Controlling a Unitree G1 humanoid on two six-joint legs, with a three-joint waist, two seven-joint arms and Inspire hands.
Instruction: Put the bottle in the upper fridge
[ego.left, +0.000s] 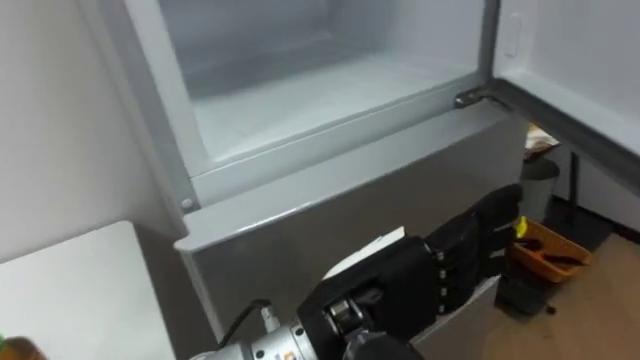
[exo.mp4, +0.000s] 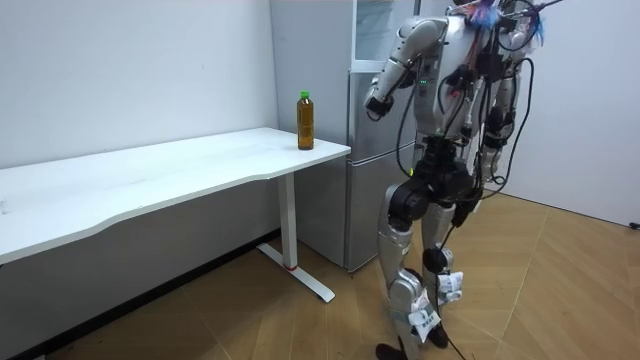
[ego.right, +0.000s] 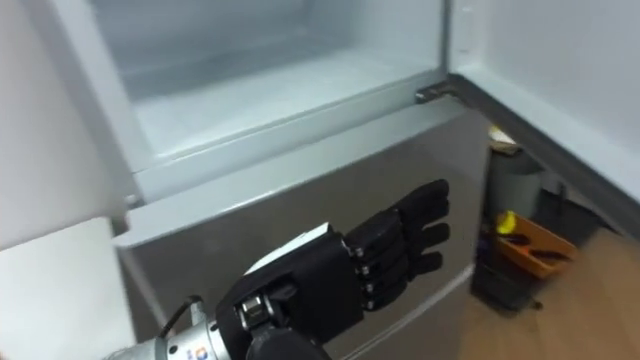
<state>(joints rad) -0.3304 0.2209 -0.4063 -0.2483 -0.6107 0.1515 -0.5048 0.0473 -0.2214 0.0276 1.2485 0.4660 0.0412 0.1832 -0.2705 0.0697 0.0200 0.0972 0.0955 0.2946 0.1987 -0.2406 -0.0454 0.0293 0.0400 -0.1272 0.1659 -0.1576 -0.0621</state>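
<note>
left hand (ego.left: 440, 265) flat, empty | open white upper fridge compartment (ego.left: 320, 95) above it | amber green-capped plastic bottle (exo.mp4: 305, 120) on white desk (exo.mp4: 150, 180), well left of hand | advice: turn, grip mid-body, keep upright

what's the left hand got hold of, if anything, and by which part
Nothing. The left hand is open, fingers straight, in front of the fridge; the bottle stands on the table.
</note>
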